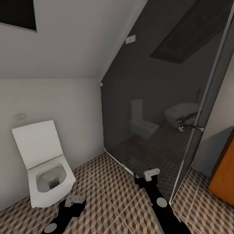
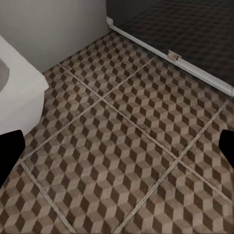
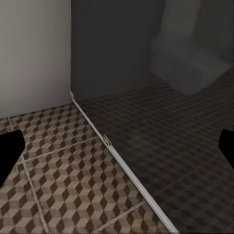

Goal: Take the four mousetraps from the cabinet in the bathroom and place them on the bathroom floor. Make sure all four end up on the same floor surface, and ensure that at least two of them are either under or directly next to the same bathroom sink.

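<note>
The mousetraps and the bathroom sink are out of view. The bathroom floor (image 1: 110,198) of cube-patterned tiles spreads below both arms. My left gripper (image 1: 74,200) hangs low over the floor (image 2: 146,97) beside the toilet, open and empty, its dark fingers (image 2: 9,151) far apart. My right gripper (image 1: 151,174) is open and empty too. It points at the foot of a dark glass panel over the floor (image 3: 63,165). At the right edge stands an orange-brown slanted wooden side (image 1: 224,175), apparently the cabinet's end.
A white toilet (image 1: 45,165) with its lid up stands against the left wall, close to the left arm (image 2: 14,92). A dark reflective glass panel (image 1: 156,113) with a chrome post (image 1: 198,130) and a floor rail (image 3: 122,165) blocks the way ahead. A sloped ceiling hangs above.
</note>
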